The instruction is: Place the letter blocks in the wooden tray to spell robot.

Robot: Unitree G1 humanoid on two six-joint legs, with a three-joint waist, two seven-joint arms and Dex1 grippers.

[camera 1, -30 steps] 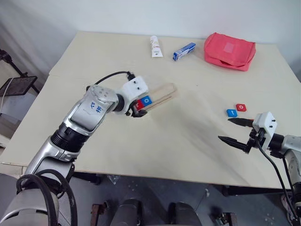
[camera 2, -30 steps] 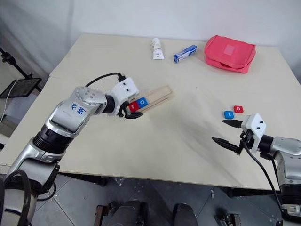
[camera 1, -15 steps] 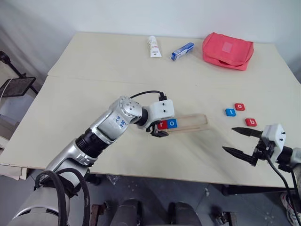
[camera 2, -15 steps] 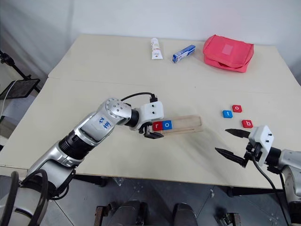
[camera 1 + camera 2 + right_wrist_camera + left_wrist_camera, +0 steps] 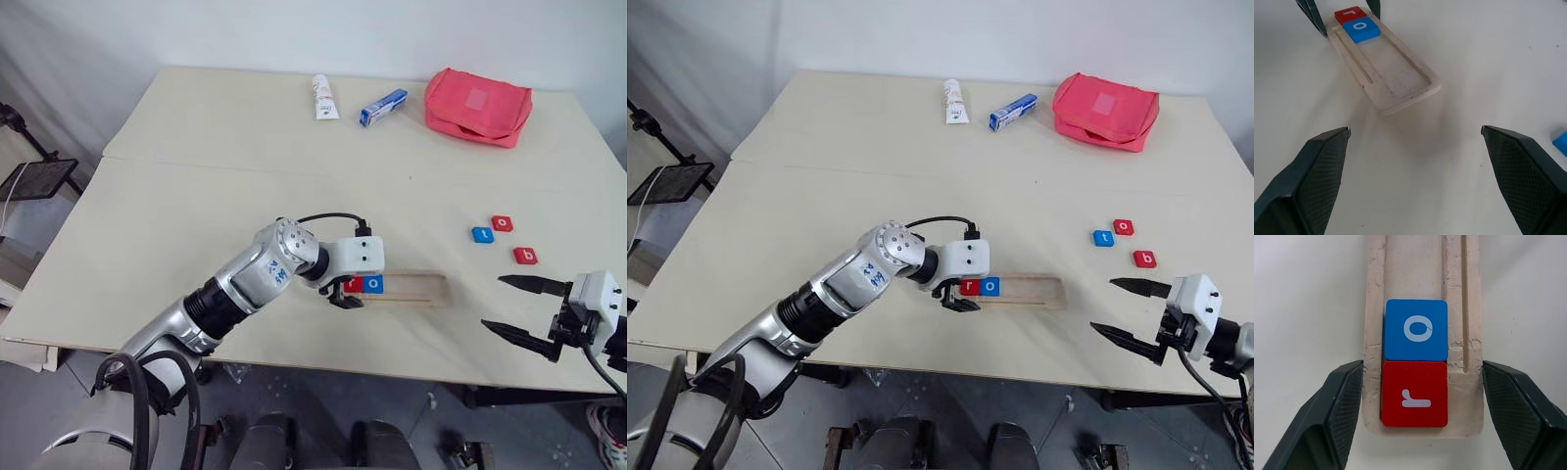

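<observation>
The left claw is clamped across the near end of the wooden tray, to move it. The red r and blue o sit in its groove. The right claw hangs spread and empty near the loose t, o and b on the surface.

Pale rough-grained wooden tray, smooth glossy red r block and blue o block, matt cream surface, red cloth pouch
</observation>
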